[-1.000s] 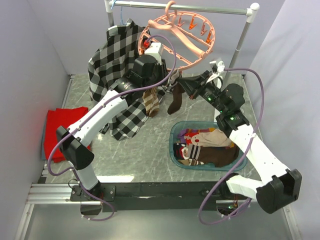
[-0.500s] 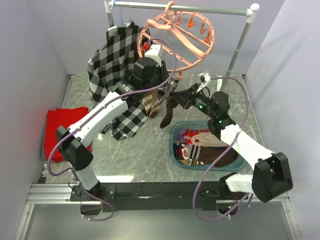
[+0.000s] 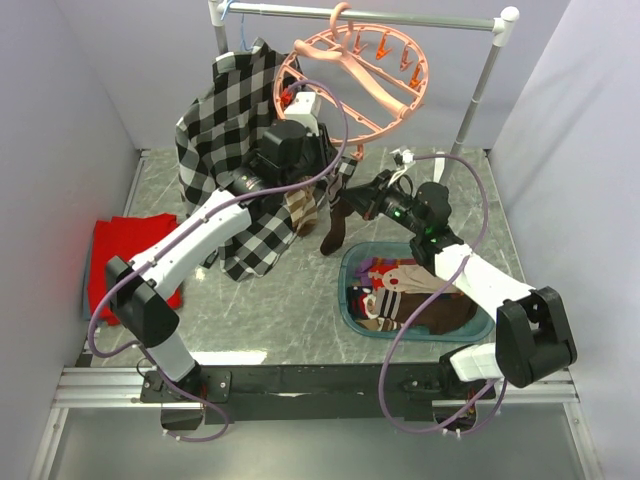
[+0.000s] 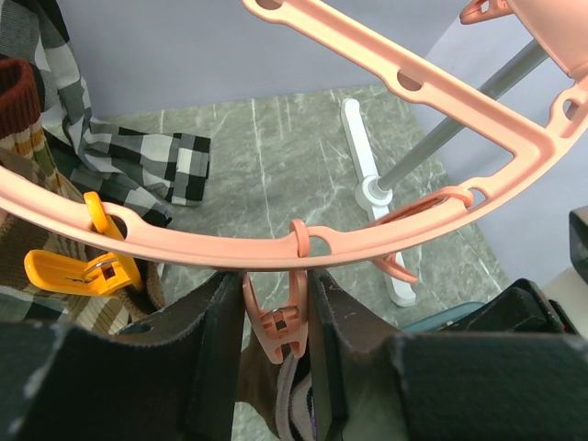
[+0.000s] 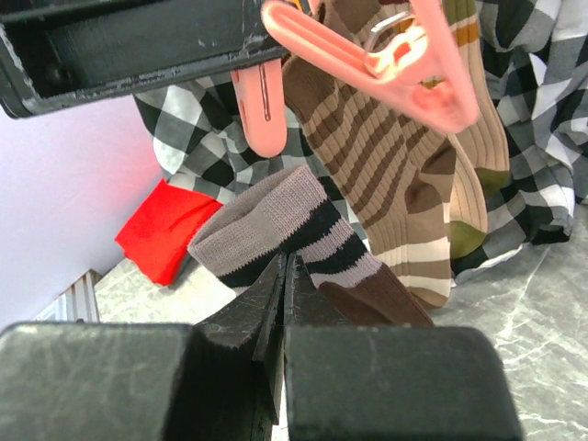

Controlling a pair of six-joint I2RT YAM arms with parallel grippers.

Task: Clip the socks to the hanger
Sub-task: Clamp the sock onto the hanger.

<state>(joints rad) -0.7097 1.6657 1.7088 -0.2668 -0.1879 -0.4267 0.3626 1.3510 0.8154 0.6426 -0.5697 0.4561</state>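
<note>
Clipping step, with one sock in hand. The left fingers (image 4: 219, 354) clench a pink clip (image 4: 274, 323) that dangles from the near rim of the hanger (image 4: 184, 246), one finger on each side of it; whether its mouth is squeezed apart cannot be told. Just below that clip, the right fingers (image 5: 241, 317) are clenched on a sock (image 5: 292, 220) with a grey-and-black striped cuff and a dark brown foot, gripped just under the cuff. The cuff lies close beneath the clip's tip, apart from it and not yet in its mouth. The sock's long axis runs roughly vertical below the hanger, cuff upward toward the clip and foot hanging down toward the table (image 3: 300, 300). Beside it, other striped socks (image 5: 386, 175) already hang from the hanger. Judged next move: raise the cuff's edge into the opened clip, then let the clip close before the right fingers release
</note>
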